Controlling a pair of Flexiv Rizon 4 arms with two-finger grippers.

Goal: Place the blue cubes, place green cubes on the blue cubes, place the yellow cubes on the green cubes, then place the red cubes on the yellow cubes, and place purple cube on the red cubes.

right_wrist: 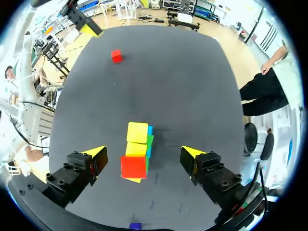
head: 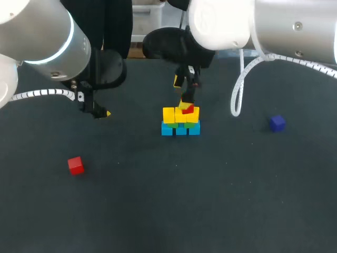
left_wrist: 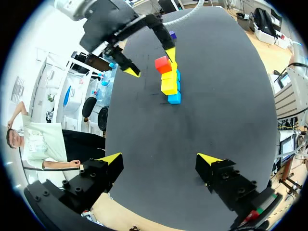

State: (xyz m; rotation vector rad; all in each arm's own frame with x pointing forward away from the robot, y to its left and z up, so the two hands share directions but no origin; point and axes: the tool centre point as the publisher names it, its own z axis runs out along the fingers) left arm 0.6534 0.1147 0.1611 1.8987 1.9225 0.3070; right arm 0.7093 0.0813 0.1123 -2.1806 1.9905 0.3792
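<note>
Red cube (right_wrist: 134,166) sits on the yellow cubes (right_wrist: 137,132), right gripper (right_wrist: 143,155) fingers spread either side, not touching; left gripper (left_wrist: 161,159) spread too.

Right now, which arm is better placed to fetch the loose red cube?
Left: the left end effector hangs open on the side of the loose red cube; the right end effector is over the stack.
</note>
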